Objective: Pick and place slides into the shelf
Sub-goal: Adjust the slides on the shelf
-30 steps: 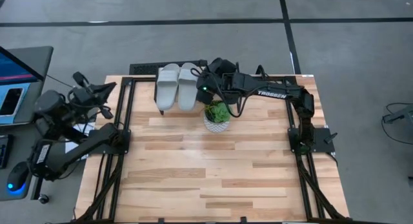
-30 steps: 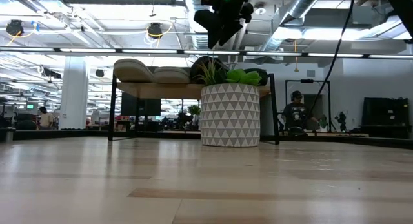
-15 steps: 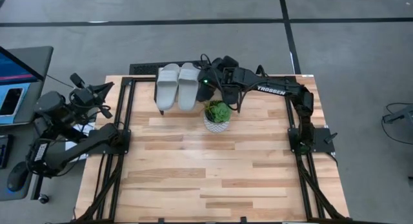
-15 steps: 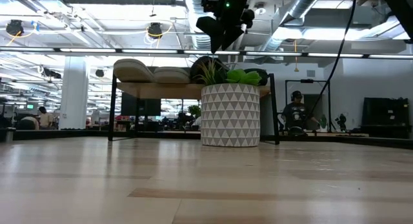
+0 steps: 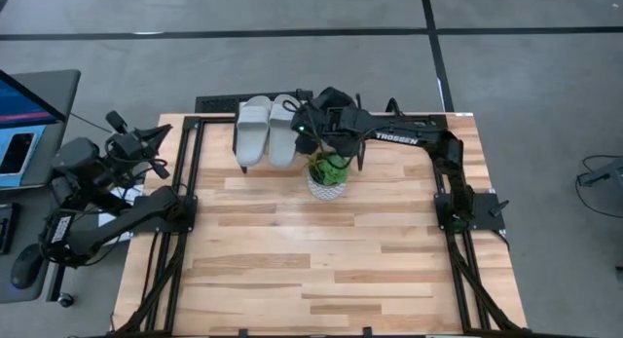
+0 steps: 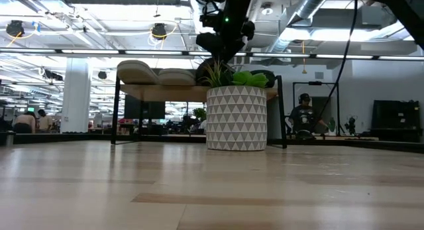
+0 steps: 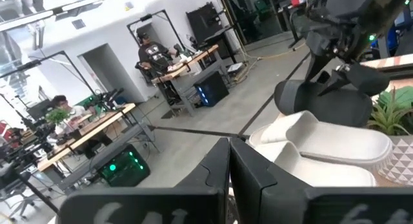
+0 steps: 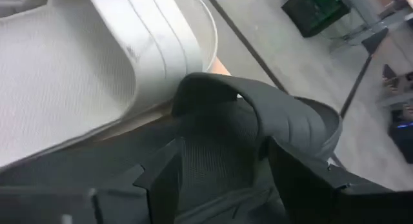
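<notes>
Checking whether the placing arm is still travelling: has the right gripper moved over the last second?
Yes. In the high view the right gripper first swung toward the table's back edge, then came back toward the plant pot, ending near where it began, beside the grey slides.

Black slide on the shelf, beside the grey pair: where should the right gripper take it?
Across the black slide's arched strap, coming down from above: the arch stands clear of the footbed, while the grey slide crowds one side and the plant the front.
</notes>
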